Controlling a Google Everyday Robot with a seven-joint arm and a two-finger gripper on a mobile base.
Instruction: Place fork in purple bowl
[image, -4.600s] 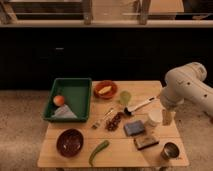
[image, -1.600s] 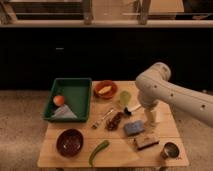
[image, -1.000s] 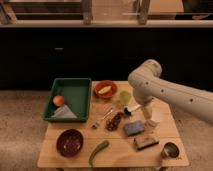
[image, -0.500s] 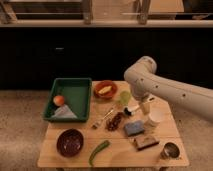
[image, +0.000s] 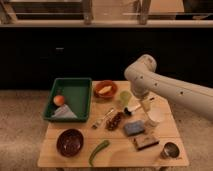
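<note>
Our end effector (image: 145, 103) hangs released above the worktop (image: 120, 151); the fork (image: 103, 118), to its left, looks light, stiff, slippery; we would pinch mid-handle

Smooth, bulbous off-white arm (image: 170, 91) with small dark dots; pale gripper (image: 144, 104) above the table's (image: 117, 151) right half.
</note>
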